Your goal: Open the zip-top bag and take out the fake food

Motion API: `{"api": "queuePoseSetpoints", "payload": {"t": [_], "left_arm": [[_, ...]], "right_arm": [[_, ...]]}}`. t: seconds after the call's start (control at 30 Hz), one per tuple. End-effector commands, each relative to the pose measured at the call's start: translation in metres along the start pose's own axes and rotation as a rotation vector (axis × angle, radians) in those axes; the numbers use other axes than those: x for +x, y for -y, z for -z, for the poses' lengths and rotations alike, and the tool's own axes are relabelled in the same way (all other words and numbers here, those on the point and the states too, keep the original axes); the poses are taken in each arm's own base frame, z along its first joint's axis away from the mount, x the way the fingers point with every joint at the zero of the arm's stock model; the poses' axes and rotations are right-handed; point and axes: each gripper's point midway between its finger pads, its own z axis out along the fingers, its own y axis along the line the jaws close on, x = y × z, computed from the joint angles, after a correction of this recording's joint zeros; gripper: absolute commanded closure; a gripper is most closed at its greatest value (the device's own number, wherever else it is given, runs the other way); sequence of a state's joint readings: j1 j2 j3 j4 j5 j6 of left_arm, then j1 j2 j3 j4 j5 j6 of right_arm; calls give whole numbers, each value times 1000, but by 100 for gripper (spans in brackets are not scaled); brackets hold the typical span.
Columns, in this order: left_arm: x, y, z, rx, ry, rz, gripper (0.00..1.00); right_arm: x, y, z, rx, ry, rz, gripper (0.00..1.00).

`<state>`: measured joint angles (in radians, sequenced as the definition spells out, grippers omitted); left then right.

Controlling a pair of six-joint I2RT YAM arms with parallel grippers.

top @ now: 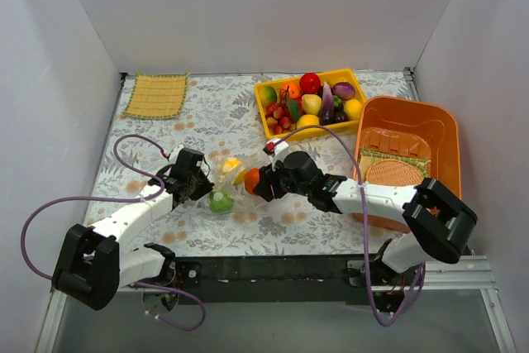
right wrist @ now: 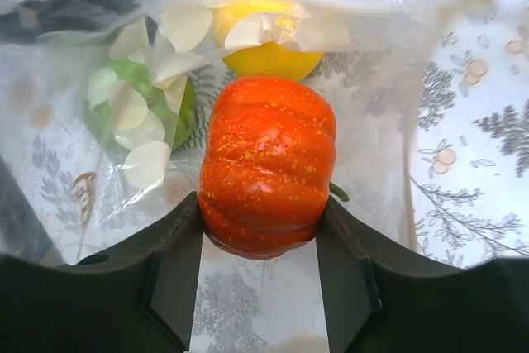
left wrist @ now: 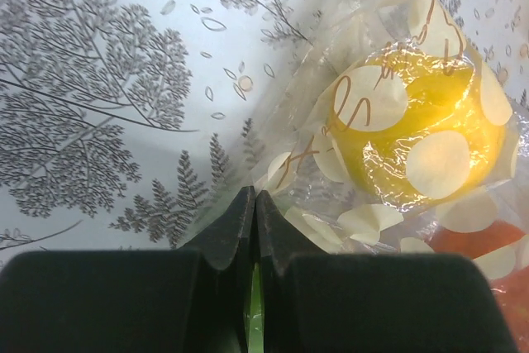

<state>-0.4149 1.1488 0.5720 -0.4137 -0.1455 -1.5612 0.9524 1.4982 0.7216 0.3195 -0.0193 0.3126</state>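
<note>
The clear spotted zip-top bag lies mid-table between my grippers, and shows in the left wrist view and the right wrist view. A yellow fruit and a green fruit sit inside it. My left gripper is shut on the bag's edge. My right gripper is shut on an orange pumpkin at the bag's open mouth. The green fruit and yellow fruit lie to the left of the pumpkin.
A yellow tray holding several fake fruits stands at the back centre. An orange bin with woven mats inside stands at the right. A woven yellow mat lies at the back left.
</note>
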Motion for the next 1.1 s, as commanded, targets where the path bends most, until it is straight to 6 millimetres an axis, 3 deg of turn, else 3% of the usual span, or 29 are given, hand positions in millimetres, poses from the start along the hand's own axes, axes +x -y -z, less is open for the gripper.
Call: {"api": "queuePoseSetpoints", "payload": {"t": [0.0,0.17,0.3,0.47,0.57,0.6,0.67,0.7,0.73,0.83,0.87,0.93,0.97,1.0,1.07], "left_arm": [[-29,-6,3,-55,119,20,100],[-38,-6,1,-78,139,37,100],[-52,-10,1,-95,181,60,100],[-65,-24,-4,-136,198,110,100],[-72,-21,-3,-125,205,119,100],[-74,-20,-3,-123,208,120,100],[-77,-16,0,-108,212,118,100],[-77,-14,0,-104,210,112,100],[-77,-14,0,-101,207,111,100],[-77,-9,2,-78,198,105,100],[-76,-7,3,-68,195,105,100],[-72,-4,2,-49,177,103,100],[-71,-3,3,-42,173,102,100],[-69,-3,3,-34,164,103,100],[-67,-1,3,-19,158,101,100]], "right_arm": [[-40,7,21,68,105,-13,81],[-60,9,27,96,114,-16,84],[-63,14,38,138,91,-23,86],[-98,18,64,159,151,-19,85],[-118,35,71,217,156,-10,85],[-122,52,71,256,154,-28,86],[-141,68,74,280,179,-42,87],[-144,90,73,323,178,-63,87],[-159,99,75,344,207,-69,87],[-172,145,74,451,216,-94,88],[-186,157,77,485,244,-97,88],[-188,189,71,541,234,-117,88],[-201,200,74,565,259,-122,88],[-195,224,72,607,240,-146,89],[-199,244,69,633,246,-169,89]]}}
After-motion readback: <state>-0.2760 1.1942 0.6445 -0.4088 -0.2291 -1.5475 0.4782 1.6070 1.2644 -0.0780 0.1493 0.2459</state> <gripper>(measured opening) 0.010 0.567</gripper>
